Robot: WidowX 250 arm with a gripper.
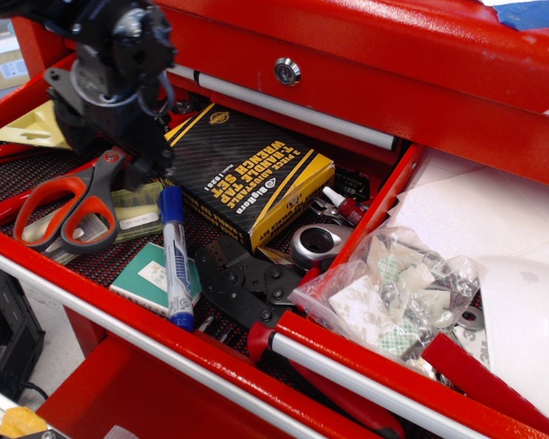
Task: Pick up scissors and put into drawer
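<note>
The scissors [69, 208] lie in the open red drawer [119, 315] at the left, on the dark liner. Their orange-red handle loops point toward the front and their dark blades run back under my gripper. My gripper [110, 146] is black and hangs over the blades just behind the pivot. Its jaws are open, one finger [71, 128] to the left of the blades and one to the right. It holds nothing. The tips of the blades are hidden behind the gripper.
A black box [247, 174] lies just right of the gripper, with a blue marker [174, 261] in front of it. A yellow packet [27, 128], a long red-handled tool [5, 208], a black crimper [252, 283] and a plastic bag [393, 293] fill the drawer. A closed drawer's handle bar [293, 114] runs behind.
</note>
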